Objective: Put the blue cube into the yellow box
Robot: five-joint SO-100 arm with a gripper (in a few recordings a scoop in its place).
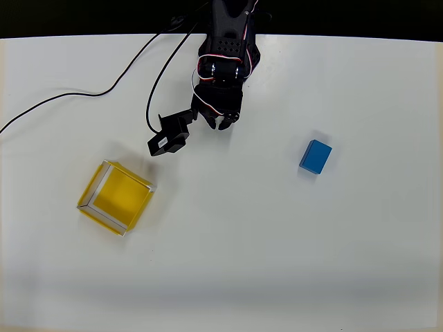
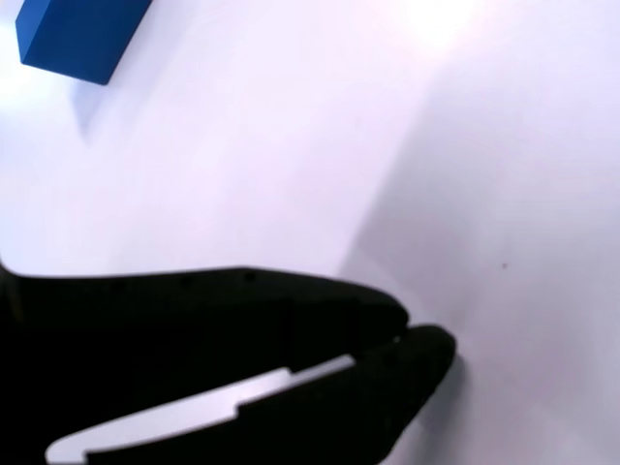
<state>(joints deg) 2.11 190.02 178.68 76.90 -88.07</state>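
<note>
Gripper (image 1: 218, 123): down at the table (image 1: 277, 263) near its far edge in the overhead view, fingertips pointing toward the near side.
Finger state: the two dark fingers (image 2: 417, 349) are lying tip to tip in the wrist view with nothing between them, so they are reading as clenched on empty air.
Blue cube (image 1: 315, 156): sitting flat on the table, well apart from the fingertips, off to their right and a little nearer the bottom of the overhead view; in the wrist view it is showing at the top left corner (image 2: 77, 34), cut by the frame edge.
Cube long axis: running slightly tilted from the picture's vertical in the overhead view, so the long sides are facing roughly left and right.
Cube look: small solid block, bright blue, plain matte faces, slightly rectangular, casting a faint shadow.
Yellow box (image 1: 115, 198): standing open-topped and turned on the diagonal, well apart from the fingertips on the opposite side, down and to the left in the overhead view.
Coming move, as a judgement: the fingers are needing to open, swing right toward the cube, and line up across its short width.
</note>
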